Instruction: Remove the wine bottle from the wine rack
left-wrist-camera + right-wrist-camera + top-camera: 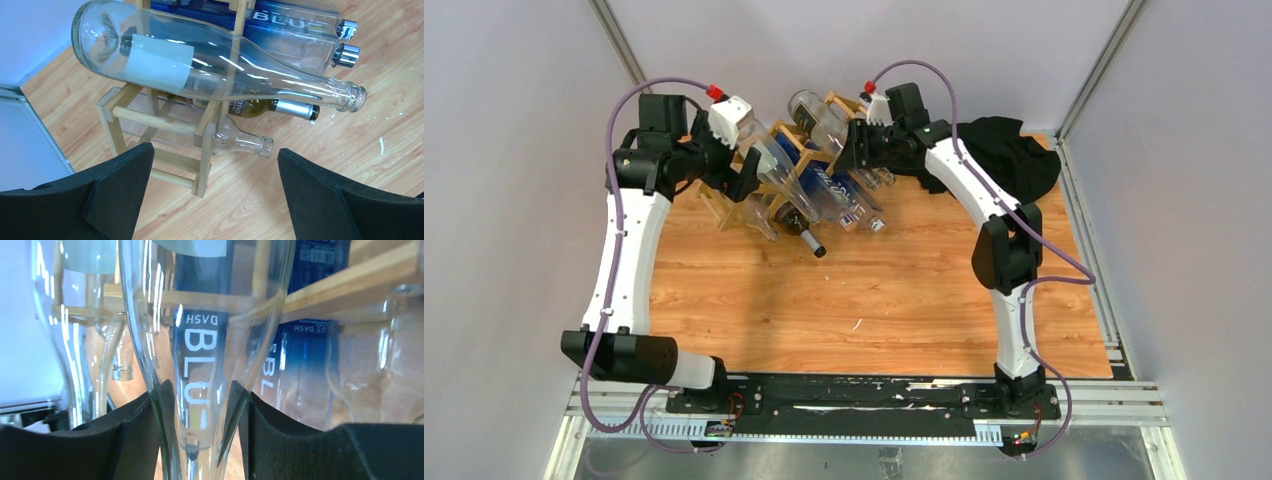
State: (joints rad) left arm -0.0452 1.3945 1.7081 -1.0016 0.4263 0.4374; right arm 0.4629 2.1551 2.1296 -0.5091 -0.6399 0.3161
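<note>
Now the right gripper [200, 392], pinching the clear glass wine bottle [200, 300], should slide it slowly off the light wooden rack [350, 287]; the left gripper [215, 155] hangs spread wide, empty.

light: bright, even | shadows: soft | glare: streaks on clear bottle [205, 300] | focus: right wrist view soft

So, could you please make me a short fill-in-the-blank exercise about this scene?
The left arm's jaws stand ____, holding nothing.
The right arm's jaws grip a clear bottle by its ____.
The wine rack is made of ____.
The cloth lying at the back is ____.
Missing: open; neck; wood; black.
</note>
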